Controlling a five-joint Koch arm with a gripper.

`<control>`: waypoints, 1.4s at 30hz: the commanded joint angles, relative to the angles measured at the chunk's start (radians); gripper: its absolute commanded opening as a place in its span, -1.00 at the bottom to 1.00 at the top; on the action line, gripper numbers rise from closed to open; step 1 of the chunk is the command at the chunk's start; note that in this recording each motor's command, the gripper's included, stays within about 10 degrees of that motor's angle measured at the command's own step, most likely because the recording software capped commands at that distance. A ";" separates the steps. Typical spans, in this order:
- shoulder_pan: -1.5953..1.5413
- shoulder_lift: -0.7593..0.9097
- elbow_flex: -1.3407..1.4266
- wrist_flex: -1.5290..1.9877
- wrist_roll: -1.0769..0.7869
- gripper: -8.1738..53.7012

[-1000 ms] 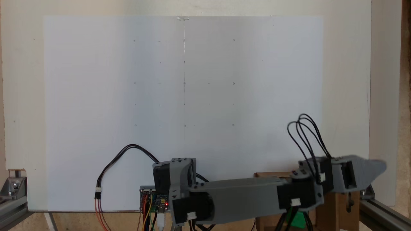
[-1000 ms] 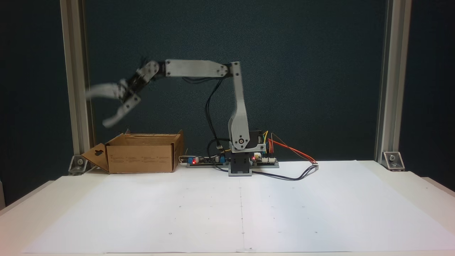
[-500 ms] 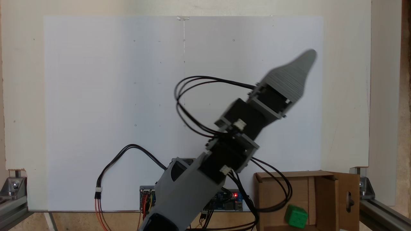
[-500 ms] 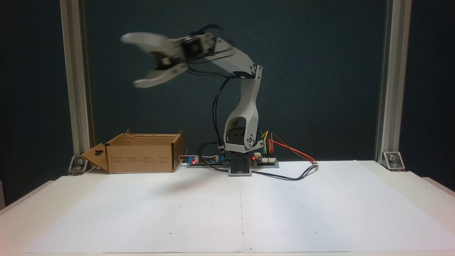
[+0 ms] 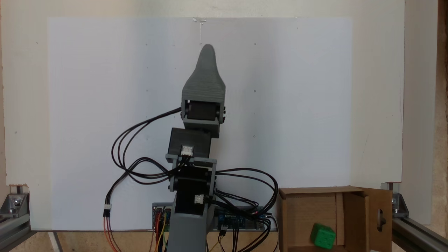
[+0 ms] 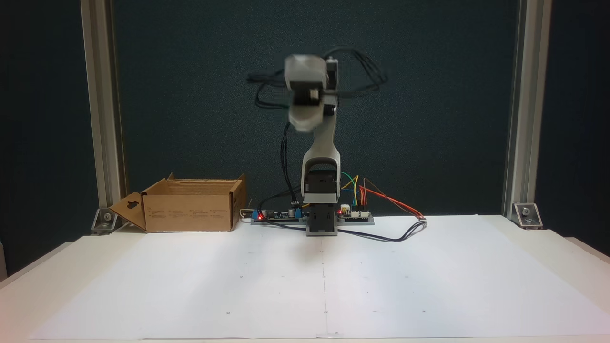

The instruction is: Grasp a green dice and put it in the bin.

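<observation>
The small bright green plastic dice (image 5: 322,236) lies inside the brown corrugated cardboard bin (image 5: 293,213), on its floor near the flap with a keyhole-shaped cut-out (image 5: 380,218). The grey gripper (image 5: 207,52) is high above the white paper sheet (image 5: 105,87), well apart from the bin (image 6: 190,209). In the front view its two jaws stand one above the other, with a gap between them.
</observation>
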 commanded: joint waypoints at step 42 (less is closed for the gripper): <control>-0.058 0.184 1.049 -1.560 0.040 0.68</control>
